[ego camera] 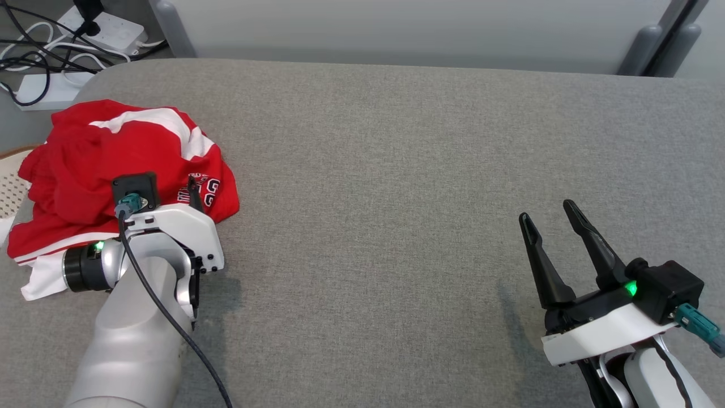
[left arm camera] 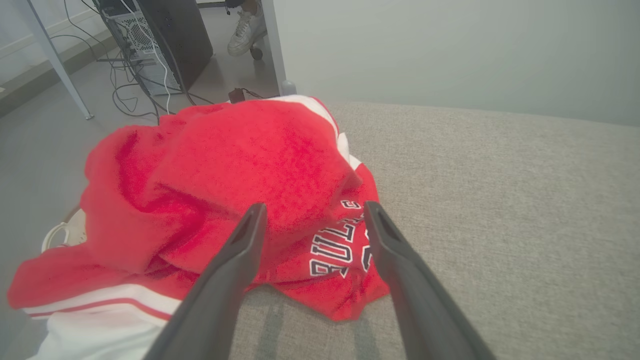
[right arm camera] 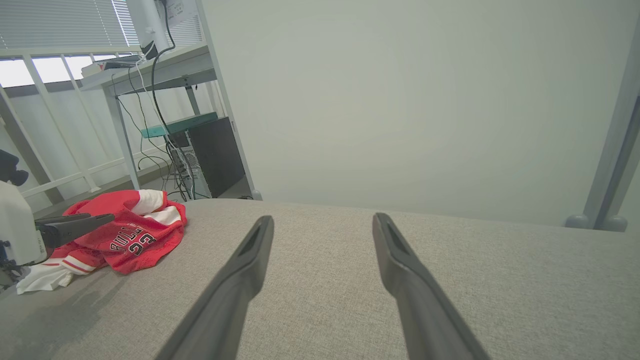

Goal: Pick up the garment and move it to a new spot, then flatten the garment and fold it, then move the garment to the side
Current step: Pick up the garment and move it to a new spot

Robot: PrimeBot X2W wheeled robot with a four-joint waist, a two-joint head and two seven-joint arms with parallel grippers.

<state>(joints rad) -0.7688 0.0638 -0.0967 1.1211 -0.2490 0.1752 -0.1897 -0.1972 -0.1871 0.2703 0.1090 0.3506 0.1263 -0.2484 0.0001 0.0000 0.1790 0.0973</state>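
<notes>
Red garment [ego camera: 113, 153] lay crumpled at the grey surface's [ego camera: 396, 170] left corner (head view); left gripper [left arm camera: 312, 212], fingers apart, was poised at its lettered edge, apparently to grasp (left wrist view); right gripper [right arm camera: 322, 217], fingers likewise spread, hung well apart (right wrist view).

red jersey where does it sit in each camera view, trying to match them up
Head view: red jersey at far left, bunched on the grey surface.
Left wrist view: red jersey across left and centre, ahead of the left gripper.
Right wrist view: red jersey small, at lower left.
Shared landmark: its black-and-white lettering.
</notes>
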